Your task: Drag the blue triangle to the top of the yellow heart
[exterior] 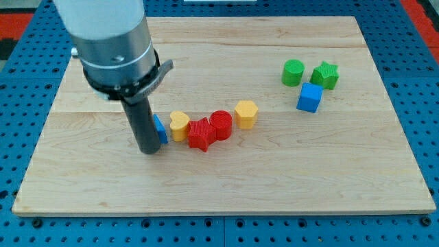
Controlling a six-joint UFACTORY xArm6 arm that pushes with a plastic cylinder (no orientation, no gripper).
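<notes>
The blue triangle (160, 129) lies left of centre on the wooden board (274, 178), mostly hidden behind my rod. The yellow heart (179, 125) sits just to its right, close to or touching it. My tip (149, 149) rests on the board directly at the blue triangle's left side, touching it.
A red star (200, 134) and a red cylinder (221, 125) sit right of the yellow heart, then a yellow hexagon-like block (245, 114). At the view's upper right are a green cylinder (293, 72), a green star (325, 75) and a blue cube (309, 97).
</notes>
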